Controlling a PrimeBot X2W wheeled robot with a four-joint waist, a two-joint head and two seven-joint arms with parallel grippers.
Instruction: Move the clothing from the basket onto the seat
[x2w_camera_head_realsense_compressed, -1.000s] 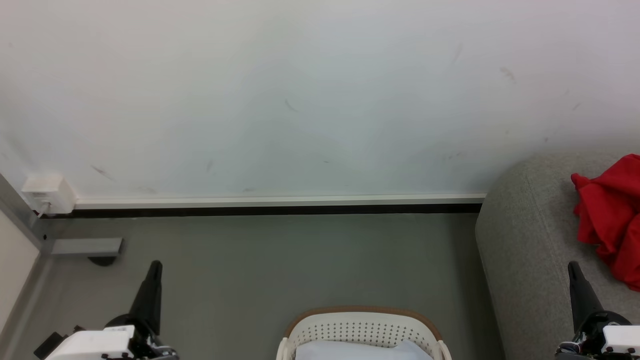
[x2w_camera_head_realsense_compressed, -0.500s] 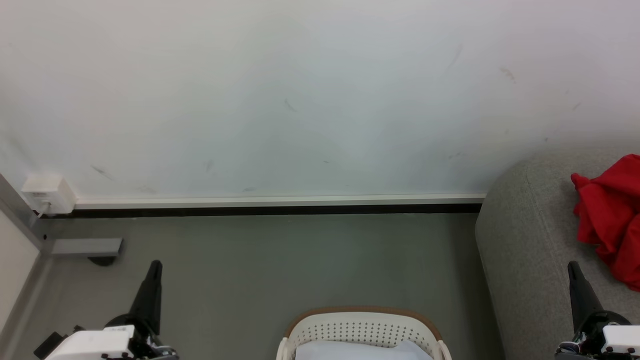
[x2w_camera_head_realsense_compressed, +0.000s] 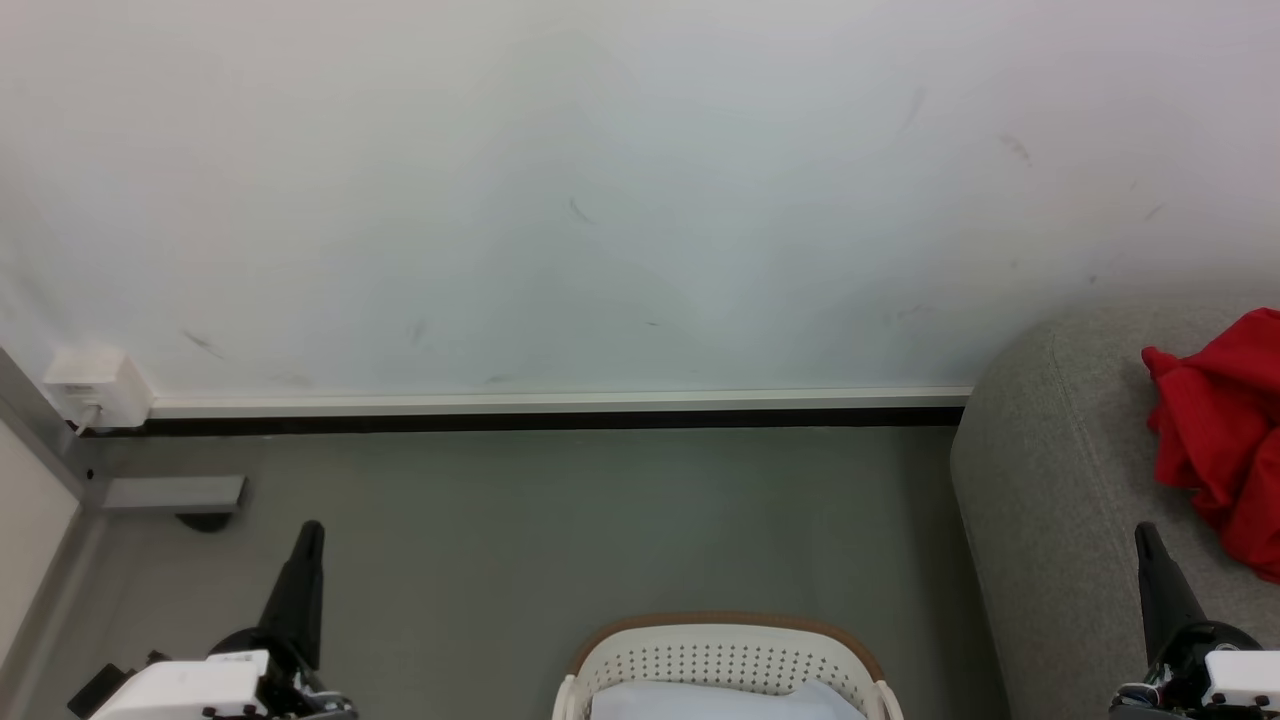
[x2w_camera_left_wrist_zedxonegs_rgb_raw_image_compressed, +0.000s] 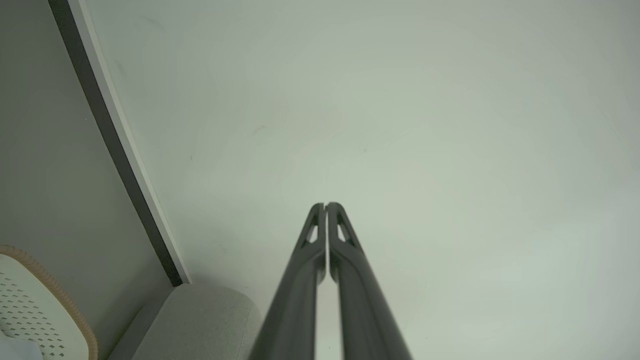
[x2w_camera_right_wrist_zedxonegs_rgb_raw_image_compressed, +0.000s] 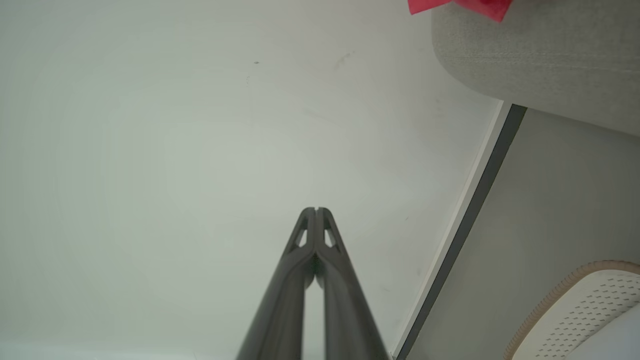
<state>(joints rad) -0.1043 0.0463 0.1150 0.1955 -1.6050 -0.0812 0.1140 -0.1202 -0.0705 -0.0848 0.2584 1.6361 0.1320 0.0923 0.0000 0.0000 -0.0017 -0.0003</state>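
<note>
- While the red clothing (x2w_camera_head_realsense_compressed: 1215, 430) lies bunched on the grey seat (x2w_camera_head_realsense_compressed: 1050, 480) at the far right, both arms hang low and idle at the near edge of the scene.
- Left gripper (x2w_camera_head_realsense_compressed: 312, 530): fingers pressed tip to tip, nothing between them, aimed at the bare wall (x2w_camera_head_realsense_compressed: 600, 200). It sits to the left of the basket (x2w_camera_head_realsense_compressed: 725, 655), well apart from it.
- Right gripper (x2w_camera_head_realsense_compressed: 1143, 532): the same, closed flat and empty, hovering over the near end of the seat, just beside the red heap but not touching it.
- That looks like a parked pose to me. The fingers are tucked together because there is nothing to carry, and the arms are spread to either side so the basket is not blocked.
- The basket stands on the floor (x2w_camera_head_realsense_compressed: 600, 520) at near centre, between the two arms, with its brown rim showing.
- Inside it I can see a pale flat sheet (x2w_camera_head_realsense_compressed: 700, 700) and no red. Its near part is cut off at the bottom edge, so I cannot tell whether a garment is left there.
- The clothing rests well back from the seat's rounded corner, which should keep it from sliding off.
- My call is that the move is done or close to it. A look down into the basket would settle that.
</note>
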